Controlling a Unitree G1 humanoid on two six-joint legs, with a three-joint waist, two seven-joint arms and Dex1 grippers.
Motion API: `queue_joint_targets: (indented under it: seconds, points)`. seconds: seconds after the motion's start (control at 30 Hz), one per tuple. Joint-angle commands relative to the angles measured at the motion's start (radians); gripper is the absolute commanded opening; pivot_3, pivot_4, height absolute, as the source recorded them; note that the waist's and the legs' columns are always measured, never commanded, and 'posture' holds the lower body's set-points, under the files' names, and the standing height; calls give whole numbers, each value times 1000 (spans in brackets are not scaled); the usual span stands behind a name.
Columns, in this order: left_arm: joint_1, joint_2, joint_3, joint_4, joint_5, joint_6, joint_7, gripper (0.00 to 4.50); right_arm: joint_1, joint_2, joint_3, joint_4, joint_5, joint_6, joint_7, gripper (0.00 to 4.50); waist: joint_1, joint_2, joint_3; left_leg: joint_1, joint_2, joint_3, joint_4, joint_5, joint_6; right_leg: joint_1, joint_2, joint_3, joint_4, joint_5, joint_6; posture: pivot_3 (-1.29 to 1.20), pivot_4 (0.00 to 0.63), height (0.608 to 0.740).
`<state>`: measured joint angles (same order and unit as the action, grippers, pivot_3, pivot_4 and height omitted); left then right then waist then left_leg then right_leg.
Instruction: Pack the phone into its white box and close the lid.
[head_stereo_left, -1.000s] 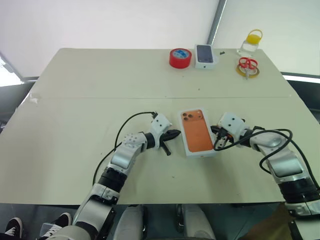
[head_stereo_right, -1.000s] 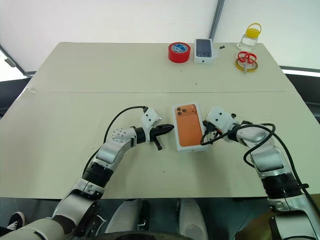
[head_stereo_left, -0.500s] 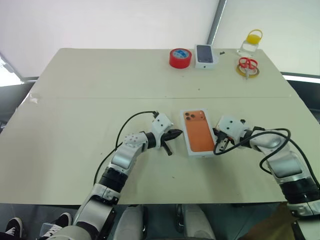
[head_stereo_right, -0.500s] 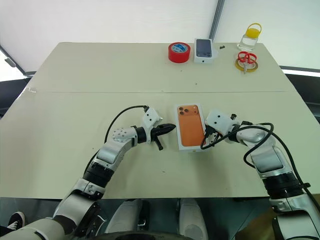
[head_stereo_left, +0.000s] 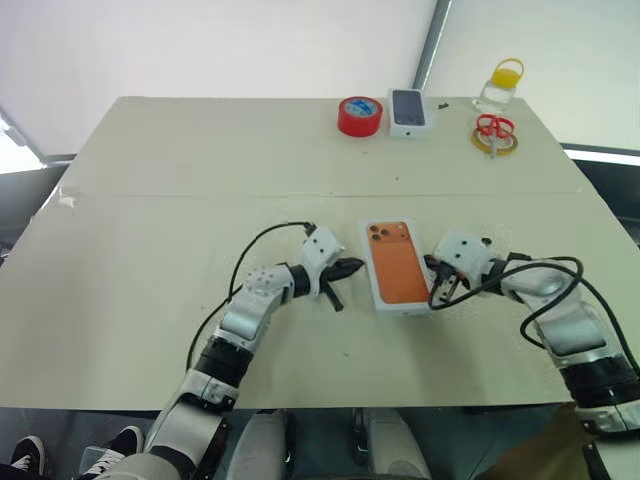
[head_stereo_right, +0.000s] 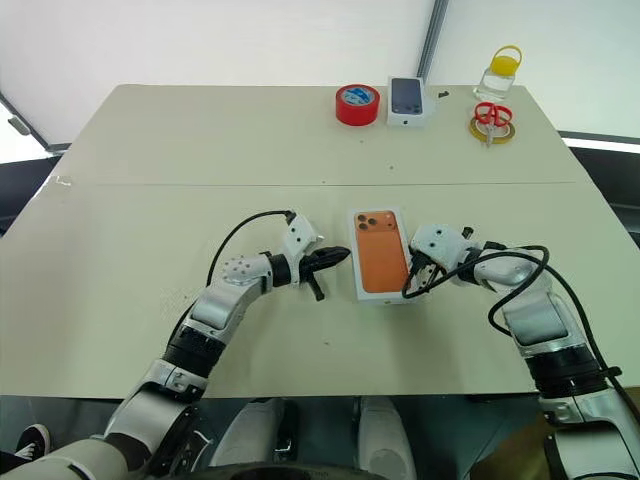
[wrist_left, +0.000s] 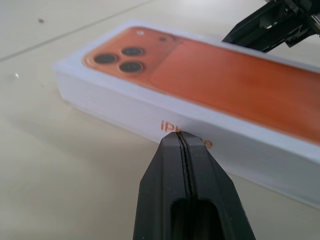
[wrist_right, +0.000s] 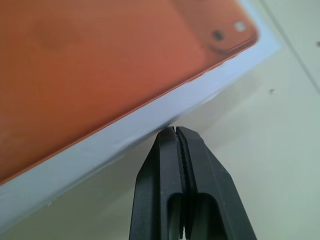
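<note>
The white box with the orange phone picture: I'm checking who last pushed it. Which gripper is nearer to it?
Right. The right gripper sits shut against the white box's right edge; the left gripper is shut, just off its left side.

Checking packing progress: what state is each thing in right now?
white box: closed, lying flat.
left gripper: shut, empty, beside the box.
right gripper: shut, empty, beside the box.
red tape roll: lying flat.
scissors: resting on a yellow ring.
</note>
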<state>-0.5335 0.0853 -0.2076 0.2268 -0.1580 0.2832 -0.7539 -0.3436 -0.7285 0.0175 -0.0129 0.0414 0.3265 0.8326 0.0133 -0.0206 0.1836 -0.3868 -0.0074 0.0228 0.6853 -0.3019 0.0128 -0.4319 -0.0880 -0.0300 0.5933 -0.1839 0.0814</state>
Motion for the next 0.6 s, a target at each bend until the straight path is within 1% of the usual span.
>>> queue_joint_targets:
  seconds: [0.03, 0.2, 0.27, 0.37, 0.43, 0.47, 0.53, 0.6]
  points:
    - [-91, -33, 28, -69, -56, 11, 6, 0, -27, 19, -89, -51, 130, 55, 26, 50, 3, 0, 0, 0, 0, 0, 0, 0, 0, 0, 0, 0, 0, 0, 0, 0, 150, 739]
    - [-150, -60, -51, 67, 35, -71, 16, 0, 16, 16, -94, -131, 217, 107, 75, 50, 1, 0, 0, 0, -1, 0, 0, 0, 0, 1, 0, 0, 0, 0, 0, 0, 150, 739]
    - [-174, -56, -98, 166, 112, -107, 49, 0, 85, -16, -55, -186, 231, 144, 124, 50, 4, 0, 0, 0, -1, 0, 0, 0, 0, 1, 0, 0, 0, 0, 0, 0, 150, 739]
    - [-184, -32, -171, 267, 207, -125, 63, 0, 195, -83, 39, -210, 110, 74, 127, 50, 1, 0, 0, 0, -1, -1, 0, 0, 0, 1, 0, -1, 0, 0, 0, 0, 150, 739]
    - [-173, -22, -192, 281, 221, -115, 43, 0, 230, -101, 72, -218, 68, 51, 109, 50, 0, -1, -5, 2, 0, -1, 0, 0, 0, 3, 0, -1, 0, 0, 0, 0, 150, 739]
    - [-166, -16, -197, 279, 222, -117, 32, 0, 236, -102, 79, -221, 59, 56, 99, 50, 0, -3, -7, 5, 0, 0, 0, 0, 0, 6, 0, -1, -1, -2, -2, 0, 150, 739]
    - [-158, -12, -182, 274, 213, -98, 34, 0, 236, -96, 83, -227, 67, 77, 95, 50, 0, -6, -11, 11, 1, 0, -1, -1, 1, 10, 0, -1, -1, -4, -1, 0, 150, 739]
    - [-157, -6, -160, 271, 193, -83, 21, 0, 227, -88, 80, -228, 80, 95, 94, 50, 0, -7, -13, 12, 1, -1, -2, -1, 1, 12, 0, -1, -1, -6, 2, 0, 150, 739]
